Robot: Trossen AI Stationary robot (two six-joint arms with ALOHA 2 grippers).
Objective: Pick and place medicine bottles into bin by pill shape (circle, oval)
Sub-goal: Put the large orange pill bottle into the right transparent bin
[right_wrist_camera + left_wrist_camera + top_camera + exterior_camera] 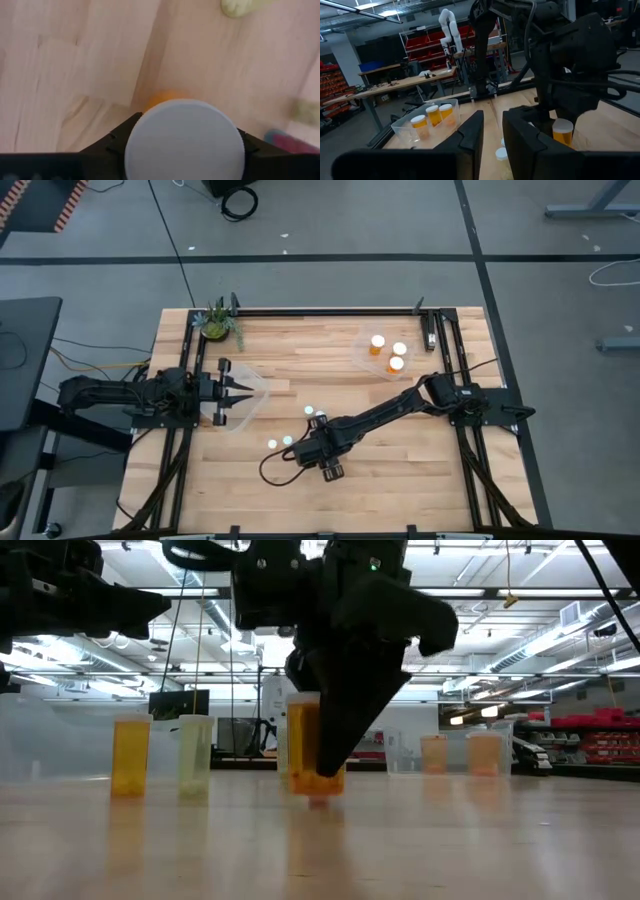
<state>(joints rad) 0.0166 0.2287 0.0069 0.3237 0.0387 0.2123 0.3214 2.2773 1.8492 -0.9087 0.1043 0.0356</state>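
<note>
The right gripper [322, 420] is reaching down at the table's centre, its fingers [120, 137] standing partly open, touching both sides of an orange medicine bottle [315, 745] held upright just above the table [400, 480]. The left gripper [243, 391] is waiting at nine o'clock, fingers [470, 137] narrowly apart, gripping nothing

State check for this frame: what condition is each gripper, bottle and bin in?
Right gripper: lowered around the orange translucent white-capped bottle, holding it.
Orange translucent white-capped bottle: upright just above the wooden table.
Left gripper: slightly open, empty.
Left clear plastic bin: no bottles visible inside.
Right clear plastic bin: holds three upright orange bottles.
Loose yellow-orange bottle: upright.
</note>
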